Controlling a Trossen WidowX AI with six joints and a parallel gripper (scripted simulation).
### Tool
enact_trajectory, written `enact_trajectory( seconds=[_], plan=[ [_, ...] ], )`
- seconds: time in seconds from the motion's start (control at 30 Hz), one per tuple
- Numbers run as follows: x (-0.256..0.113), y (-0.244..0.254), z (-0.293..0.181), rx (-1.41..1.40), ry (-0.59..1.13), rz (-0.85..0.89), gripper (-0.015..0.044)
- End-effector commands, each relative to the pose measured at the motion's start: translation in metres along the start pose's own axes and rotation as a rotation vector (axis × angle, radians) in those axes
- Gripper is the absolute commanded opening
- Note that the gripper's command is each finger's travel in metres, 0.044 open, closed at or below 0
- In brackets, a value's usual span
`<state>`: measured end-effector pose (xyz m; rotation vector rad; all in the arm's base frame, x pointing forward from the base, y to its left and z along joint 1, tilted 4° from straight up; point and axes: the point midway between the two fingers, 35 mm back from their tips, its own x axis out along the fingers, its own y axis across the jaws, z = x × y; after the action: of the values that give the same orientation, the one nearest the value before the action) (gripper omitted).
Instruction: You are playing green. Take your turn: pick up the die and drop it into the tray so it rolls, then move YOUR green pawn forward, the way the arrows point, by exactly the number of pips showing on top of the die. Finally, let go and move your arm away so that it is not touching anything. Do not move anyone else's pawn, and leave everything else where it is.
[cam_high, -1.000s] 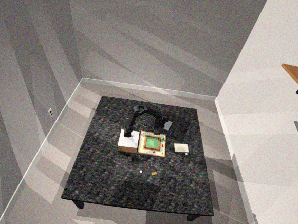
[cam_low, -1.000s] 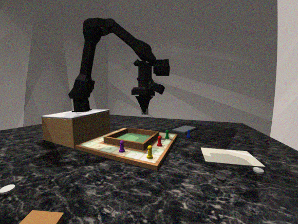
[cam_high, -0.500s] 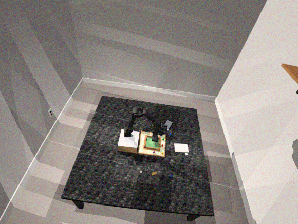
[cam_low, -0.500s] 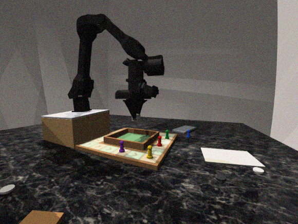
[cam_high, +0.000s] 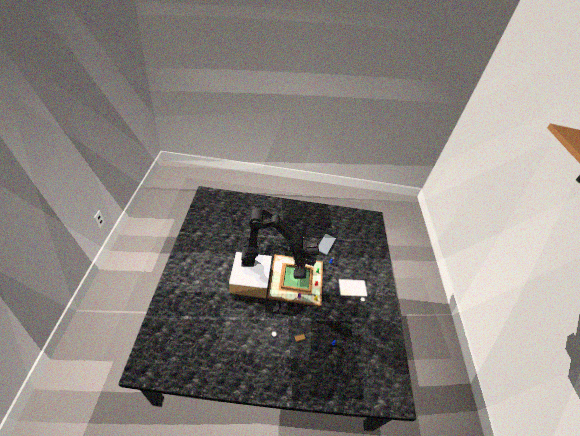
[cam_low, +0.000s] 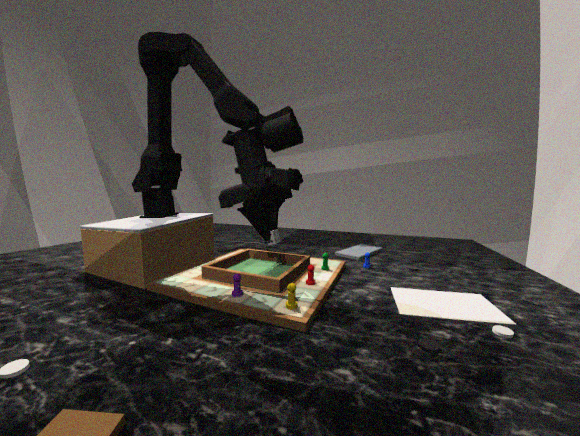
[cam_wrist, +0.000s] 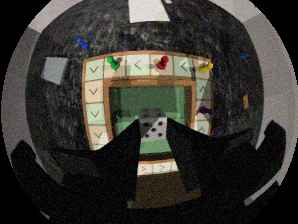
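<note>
One white, black-pipped cubic die (cam_low: 274, 236) (cam_wrist: 153, 125) pinched in the black two-finger pincer (cam_low: 272, 241) (cam_wrist: 152, 121), tips partly apart at die width, held above the green-floored, wooden-walled tray (cam_high: 283, 287) (cam_low: 241, 281) (cam_wrist: 189, 107). Carry step in hand, likely near its end; next, centre over green floor, lower a bit, open to let roll. Glossy-looking green plastic-like pawn (cam_high: 318, 270) (cam_low: 325, 262) (cam_wrist: 113, 63) upright on a board square beyond the tray wall, well apart from pincer tips, untouched until top pips readable.
</note>
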<state>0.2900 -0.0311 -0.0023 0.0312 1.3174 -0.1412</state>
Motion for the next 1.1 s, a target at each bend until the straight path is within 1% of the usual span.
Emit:
enact_trajectory(
  seconds=[0.0, 0.37, 0.43, 0.8, 1.07],
  plan=[
    [0.008, 0.0, 0.0, -0.008, -0.161, -0.005, 0.0],
    [0.011, 0.001, 0.003, -0.006, -0.533, -0.005, 0.0],
    [0.01, 0.001, 0.003, -0.005, -0.579, -0.006, 0.0],
    [0.013, 0.003, 0.01, -0.005, -0.585, -0.006, 0.0],
    [-0.026, -0.001, -0.004, -0.005, -0.584, -0.006, 0.0]
  ],
)
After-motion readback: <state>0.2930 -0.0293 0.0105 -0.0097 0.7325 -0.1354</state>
